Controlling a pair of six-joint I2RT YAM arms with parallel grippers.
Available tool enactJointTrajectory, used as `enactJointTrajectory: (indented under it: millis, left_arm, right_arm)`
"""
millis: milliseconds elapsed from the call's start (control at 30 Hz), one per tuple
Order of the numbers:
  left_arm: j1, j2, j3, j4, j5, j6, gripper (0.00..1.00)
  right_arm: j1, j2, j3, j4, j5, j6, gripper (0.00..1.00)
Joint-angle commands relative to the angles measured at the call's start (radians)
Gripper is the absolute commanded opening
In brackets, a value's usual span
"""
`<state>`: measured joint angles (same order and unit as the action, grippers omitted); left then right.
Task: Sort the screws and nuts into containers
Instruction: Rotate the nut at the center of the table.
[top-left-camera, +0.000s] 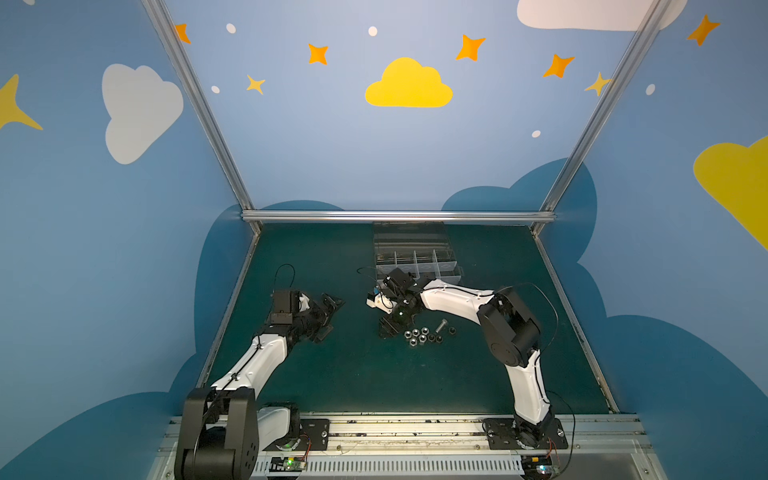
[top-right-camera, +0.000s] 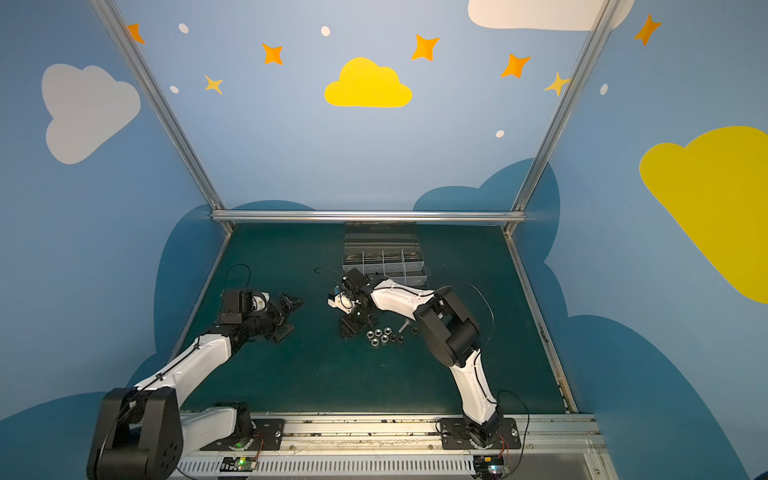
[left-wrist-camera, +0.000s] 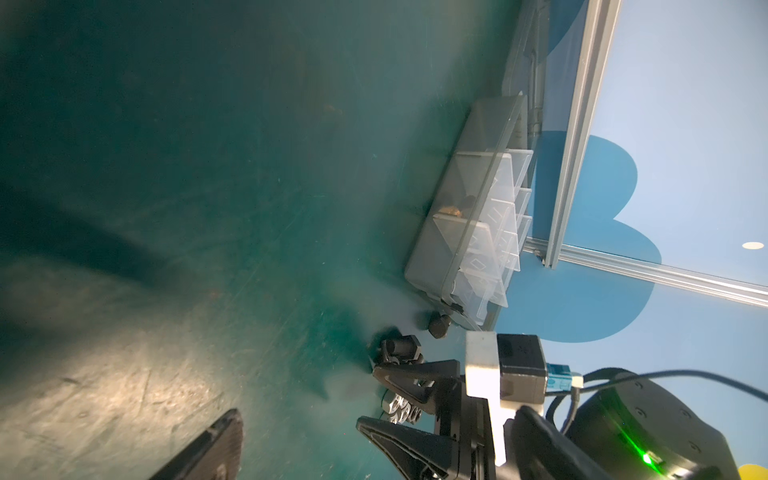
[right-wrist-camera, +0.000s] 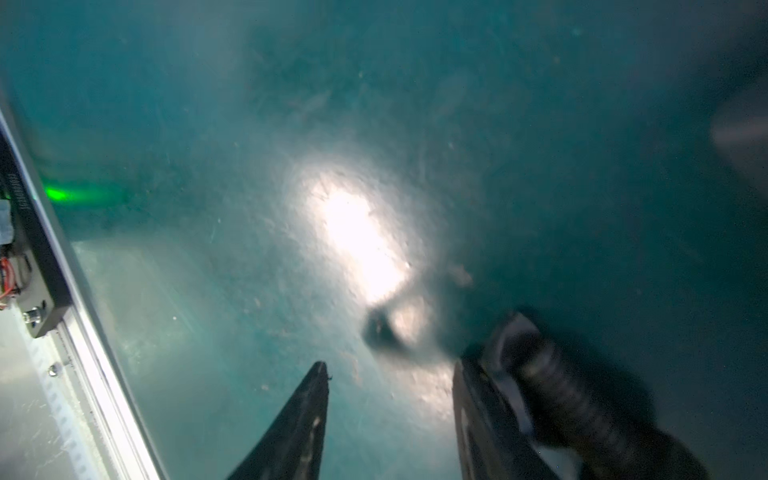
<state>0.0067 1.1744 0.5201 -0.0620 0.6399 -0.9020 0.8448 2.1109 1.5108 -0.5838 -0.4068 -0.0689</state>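
Right gripper (right-wrist-camera: 390, 368) hangs low over the table (right-wrist-camera: 208, 124), jaws half apart and empty; a blurred black screw (right-wrist-camera: 561, 395) lies just outside one finger. Nuts (top-left-camera: 417, 334) cluster beside it, with the containers (top-left-camera: 415, 262) beyond. This looks like the picking step: next, centre over one piece and close. Left gripper (top-left-camera: 328, 316) hangs open, well apart.

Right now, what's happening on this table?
The right gripper is down at the table, jaws open with nothing between them, beside the loose nuts and a silver screw. The left gripper hangs open off to the side. The organiser box stands open behind; the pile is not yet sorted.
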Motion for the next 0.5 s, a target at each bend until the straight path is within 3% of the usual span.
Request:
enactJointTrajectory:
  millis: [0,467]
  left_arm:
    - [0.014,-0.035,-0.014,-0.041,-0.019,0.02,1.0]
    - [0.031,-0.031,-0.029,-0.021,0.0,0.012,1.0]
  right_arm:
    - [0.007,-0.002,0.022,-0.02,-0.061,-0.014,0.5]
    - [-0.016,-0.097,-0.044,-0.024,-0.006,-0.042,0.5]
